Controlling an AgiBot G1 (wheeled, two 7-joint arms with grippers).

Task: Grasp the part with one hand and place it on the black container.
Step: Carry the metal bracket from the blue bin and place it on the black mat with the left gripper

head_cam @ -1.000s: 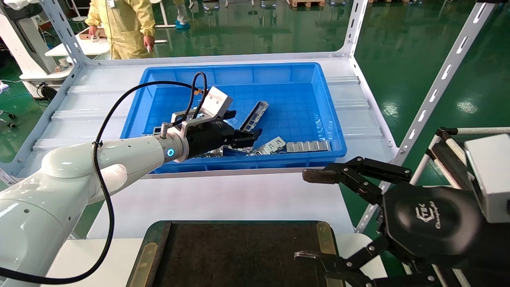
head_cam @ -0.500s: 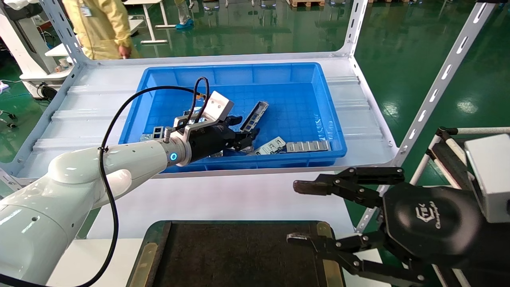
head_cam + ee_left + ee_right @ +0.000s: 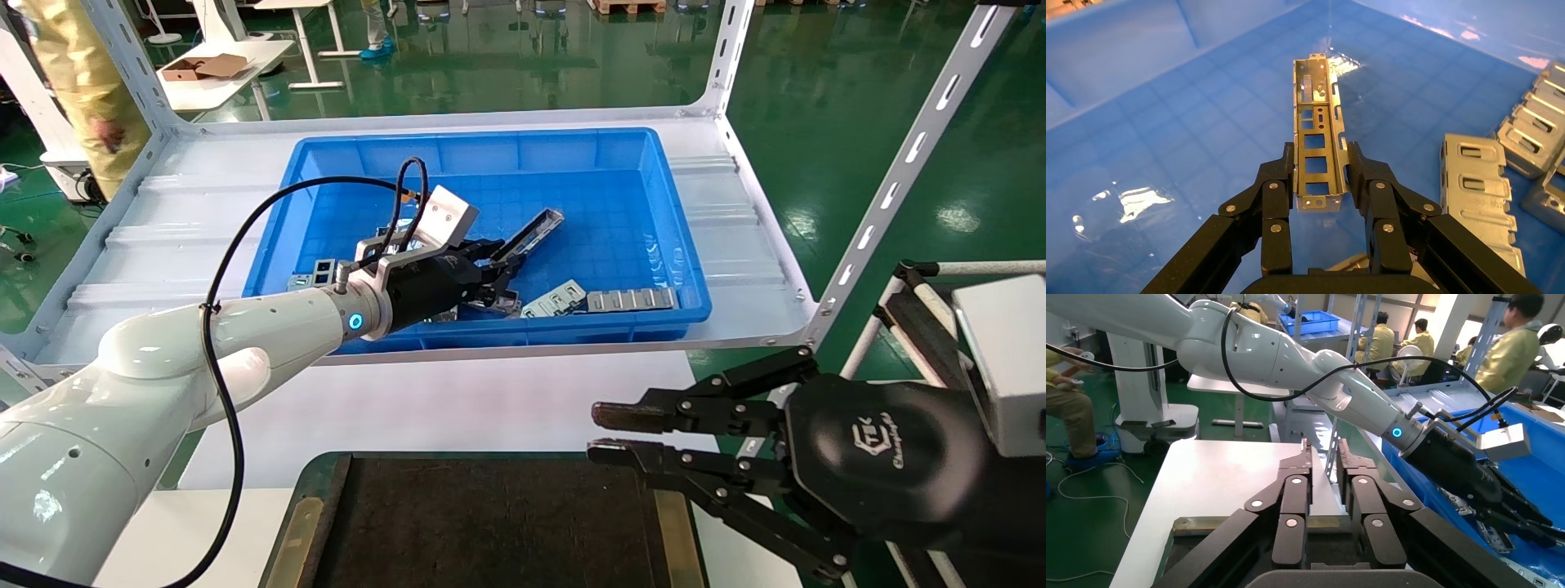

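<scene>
While its jaws pinch the long light-grey metal channel part [image 3: 1318,160] inside the blue plastic bin [image 3: 490,155], the left gripper [image 3: 500,273] hovers clear of its walls; the right gripper [image 3: 609,433], jaws nearly together, hangs at the flat black container's [image 3: 482,523] far edge.

The left hand [image 3: 500,269] is extended forward, fingers clamped; the right hand [image 3: 609,433] is held higher, fingers nearly together.

Bin [image 3: 490,155] behind, tray [image 3: 482,523] in front.
Strip [image 3: 529,234] sits raised in the bin, plates [image 3: 605,299] lying to its right.
</scene>
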